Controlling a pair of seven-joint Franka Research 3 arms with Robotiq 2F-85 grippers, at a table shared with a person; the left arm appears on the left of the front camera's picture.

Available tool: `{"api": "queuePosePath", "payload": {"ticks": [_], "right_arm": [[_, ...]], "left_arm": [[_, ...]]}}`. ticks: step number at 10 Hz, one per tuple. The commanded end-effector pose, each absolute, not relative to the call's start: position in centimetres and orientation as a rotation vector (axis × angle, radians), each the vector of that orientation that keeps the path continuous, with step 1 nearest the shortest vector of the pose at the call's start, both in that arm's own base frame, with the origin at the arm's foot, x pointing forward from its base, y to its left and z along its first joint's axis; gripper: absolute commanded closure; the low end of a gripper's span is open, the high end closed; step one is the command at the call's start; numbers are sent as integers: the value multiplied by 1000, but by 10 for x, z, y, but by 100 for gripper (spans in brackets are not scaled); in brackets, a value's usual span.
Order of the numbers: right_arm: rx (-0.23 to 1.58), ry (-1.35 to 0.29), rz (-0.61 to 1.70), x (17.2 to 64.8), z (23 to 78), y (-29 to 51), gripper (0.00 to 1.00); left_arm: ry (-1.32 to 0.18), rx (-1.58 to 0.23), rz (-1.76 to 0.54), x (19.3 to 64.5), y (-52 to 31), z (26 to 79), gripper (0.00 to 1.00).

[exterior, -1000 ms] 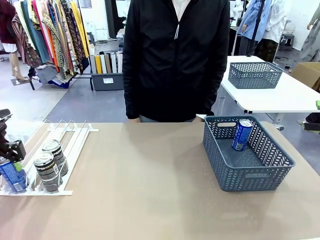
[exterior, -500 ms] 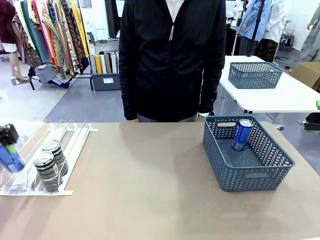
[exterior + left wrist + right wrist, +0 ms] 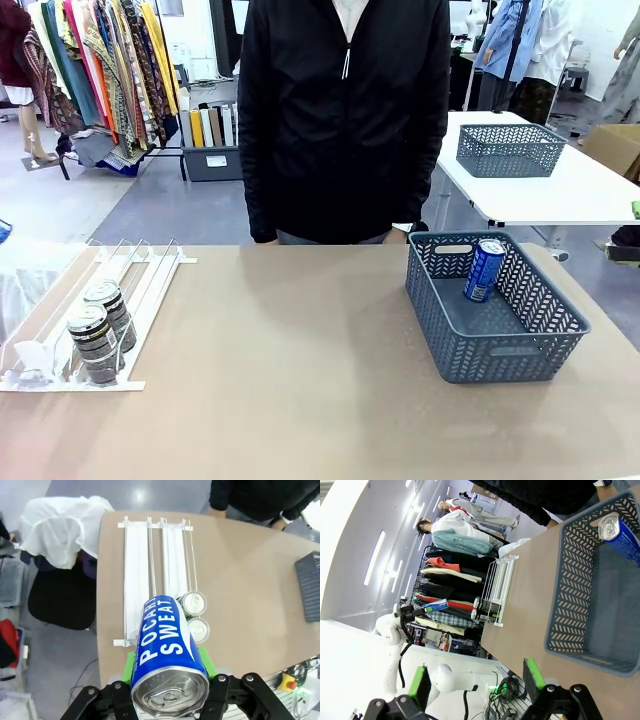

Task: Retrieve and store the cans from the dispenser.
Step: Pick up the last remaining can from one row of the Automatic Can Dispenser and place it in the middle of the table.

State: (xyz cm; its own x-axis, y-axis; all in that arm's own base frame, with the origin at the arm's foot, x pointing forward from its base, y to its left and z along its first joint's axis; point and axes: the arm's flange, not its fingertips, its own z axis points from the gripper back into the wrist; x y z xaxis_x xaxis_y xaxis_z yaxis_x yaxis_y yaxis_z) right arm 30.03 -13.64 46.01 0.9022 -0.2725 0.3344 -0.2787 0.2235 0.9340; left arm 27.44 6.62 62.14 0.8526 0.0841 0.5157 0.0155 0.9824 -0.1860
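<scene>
Over dispenser [image 3: 136, 580] edge, seemingly: blue can [image 3: 167, 647]

L wrist view: held blue can [image 3: 167, 645] covers most of the left gripper [image 3: 168, 666], w/ bits of its green pads [image 3: 130, 664] peeking out, & hides the dispenser's [image 3: 137, 570] near end. Basket [image 3: 309, 582] cut by R edge. Front view: same can is a sliver at L edge, rest cut off. Pale smear [image 3: 20, 290] over dispenser's L lanes, too blurred to tell what. Rear dark can [image 3: 110, 297] partly behind front dark can [image 3: 92, 338]. R wrist view: basket can [image 3: 620, 537] cut by R edge; print on front & rear dark can too small to read.
</scene>
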Motion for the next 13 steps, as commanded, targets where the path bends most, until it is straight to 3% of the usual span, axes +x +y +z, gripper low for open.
{"api": "queuePosePath", "payload": {"ticks": [1,5,7,10,13], "right_arm": [[1376,-498,4,302,464,-135,0],[1376,-498,4,302,464,-135,0],[1376,-498,4,302,464,-135,0],[1376,-498,4,302,464,-135,0],[1376,-498,4,302,464,-135,0]], "left_arm": [[-494,-130,35,298,55,605,100],[-476,-152,21,297,54,598,100],[-542,-216,-79,329,13,606,100],[-482,-221,-362,415,-136,606,100],[-264,-178,-579,453,-285,524,100]]}}
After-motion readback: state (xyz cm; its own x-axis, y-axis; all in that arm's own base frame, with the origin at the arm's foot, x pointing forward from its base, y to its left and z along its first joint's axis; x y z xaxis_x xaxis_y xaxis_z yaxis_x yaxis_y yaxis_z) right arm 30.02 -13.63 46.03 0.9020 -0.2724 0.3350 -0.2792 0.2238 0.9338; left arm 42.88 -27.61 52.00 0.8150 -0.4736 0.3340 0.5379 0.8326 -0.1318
